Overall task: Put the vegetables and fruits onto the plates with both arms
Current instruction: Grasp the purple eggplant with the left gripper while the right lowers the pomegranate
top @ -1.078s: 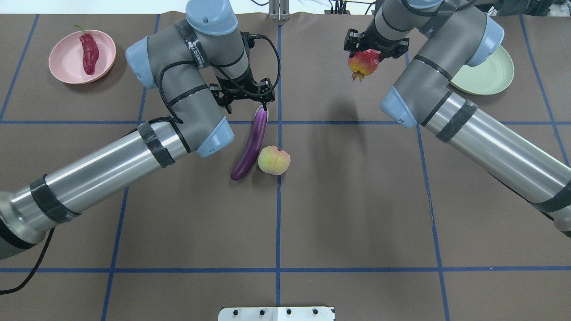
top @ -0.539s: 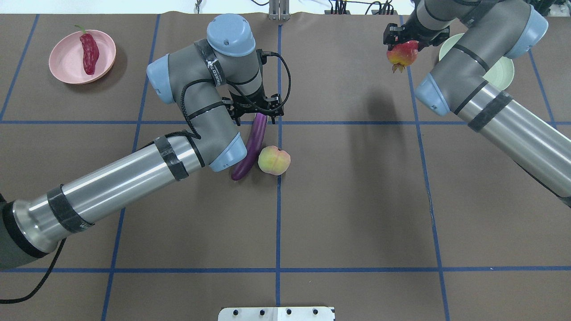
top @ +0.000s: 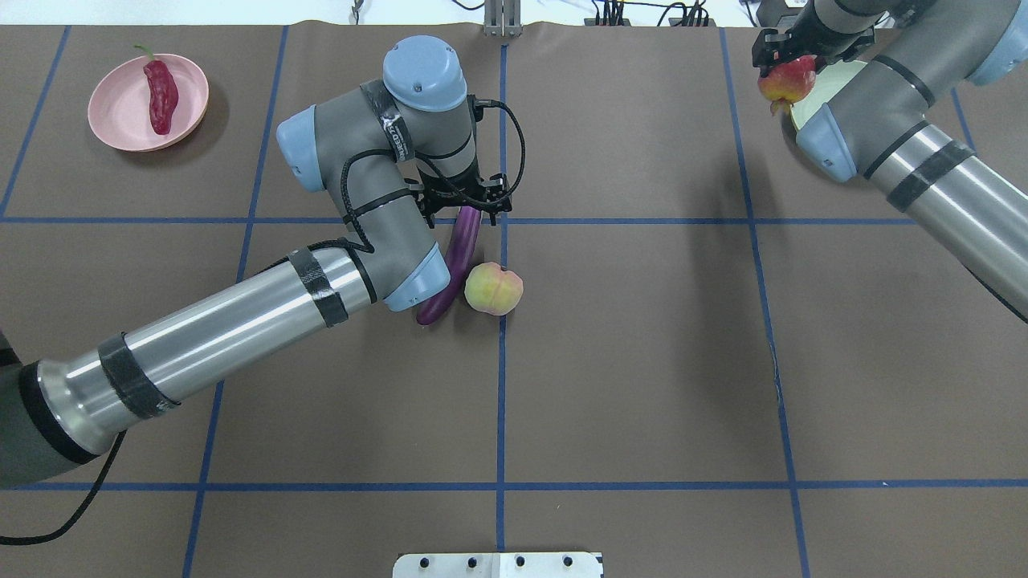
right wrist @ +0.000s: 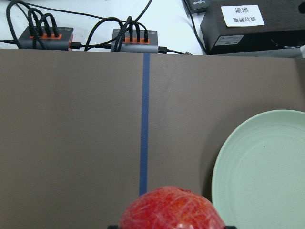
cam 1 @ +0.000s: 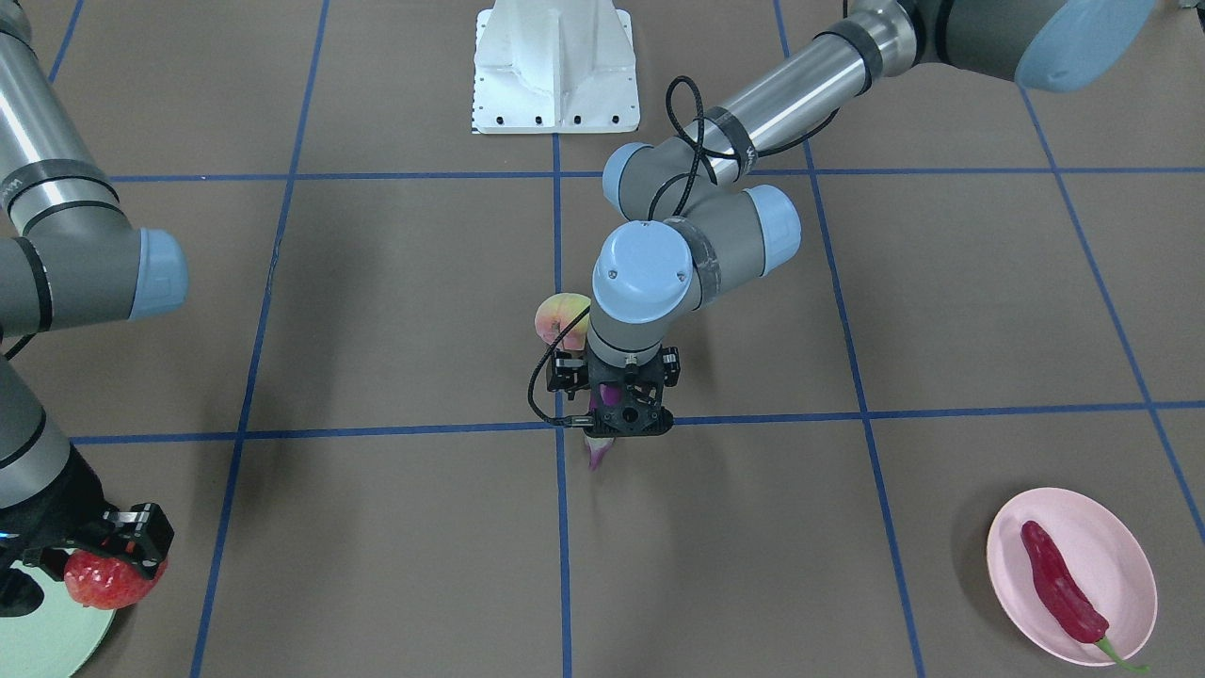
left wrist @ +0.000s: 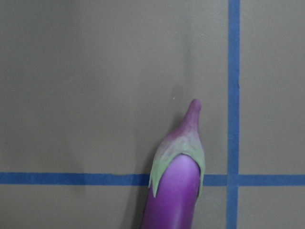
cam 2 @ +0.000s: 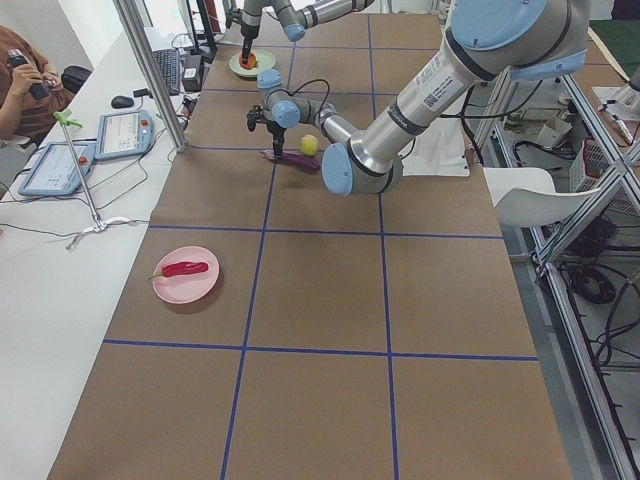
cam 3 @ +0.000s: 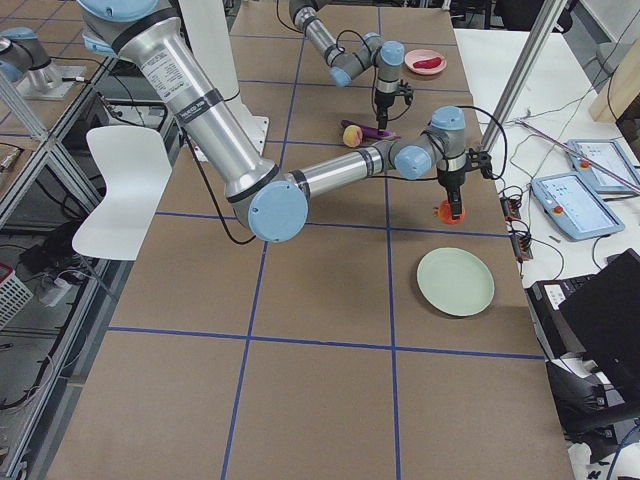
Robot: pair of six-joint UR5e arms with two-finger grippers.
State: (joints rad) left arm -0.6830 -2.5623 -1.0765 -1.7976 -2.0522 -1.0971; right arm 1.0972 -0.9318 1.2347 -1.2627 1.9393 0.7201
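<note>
Right jaws tight on red fruit (top: 788,79); left jaws wide, astride eggplant (top: 459,249).

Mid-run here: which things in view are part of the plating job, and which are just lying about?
Job: eggplant, left hand, peach, red fruit in right hand, chili on pink plate, green plate.
Lying about: tablets, mouse, chair, cable hubs.

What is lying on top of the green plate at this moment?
Nothing: in the right-side view the green plate is whole and bare. The right gripper holds the red fruit beside it, not on it. Overhead, the arm covers most of the plate.
</note>
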